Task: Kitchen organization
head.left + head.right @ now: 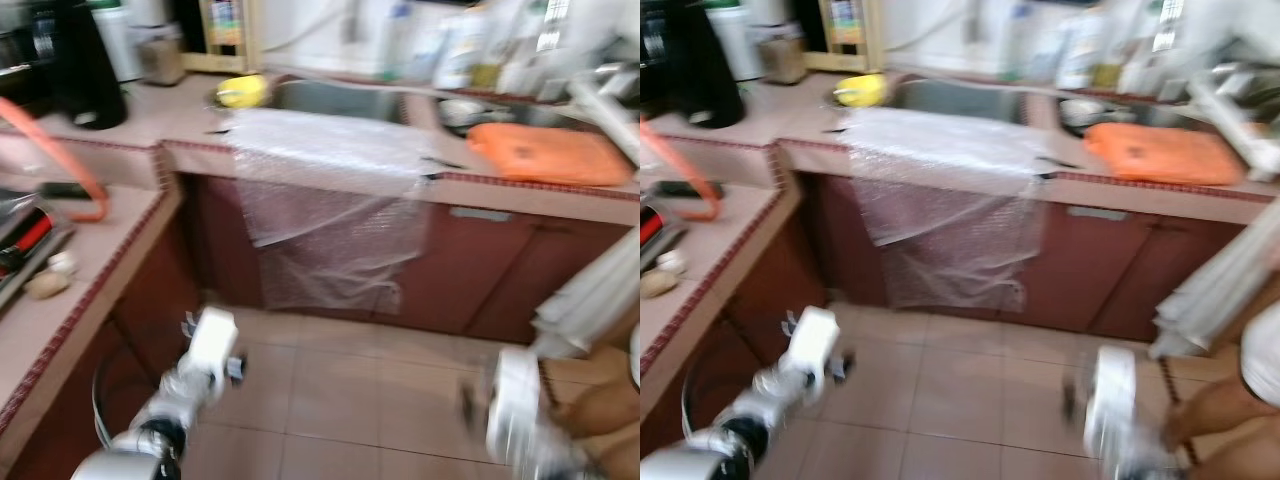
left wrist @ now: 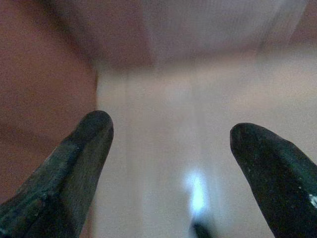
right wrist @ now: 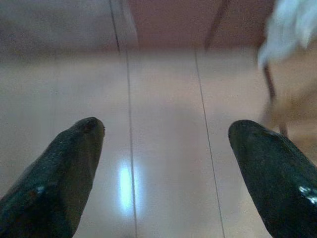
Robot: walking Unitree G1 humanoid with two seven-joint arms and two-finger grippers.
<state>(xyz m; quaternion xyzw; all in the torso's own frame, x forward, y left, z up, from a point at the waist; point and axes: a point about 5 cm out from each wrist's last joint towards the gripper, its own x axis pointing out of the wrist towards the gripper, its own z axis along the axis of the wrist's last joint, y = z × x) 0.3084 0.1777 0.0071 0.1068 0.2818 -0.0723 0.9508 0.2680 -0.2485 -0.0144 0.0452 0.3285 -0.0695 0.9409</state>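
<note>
Bubble wrap is seen draped over the front edge of the tiled surface, hanging down before the reddish-brown cabinet doors at about 12 o'clock in the head views. A steel sink is set into the surface just behind the wrap, and a yellow object lies at the sink's 9 o'clock side. An orange soft bundle is placed on the surface at 2 o'clock. A black appliance stands in the corner at 10 o'clock, and an orange hose is curved across the side surface at 9 o'clock. The whole scene is blurred.

Both arms are held low over the tiled floor. The left hand is seen with its fingers spread wide, nothing held between them, with cabinet and floor beyond. The right hand is likewise spread wide and empty above the floor tiles. Part of a person is glimpsed at 4 o'clock, beside something pale that cannot be identified.
</note>
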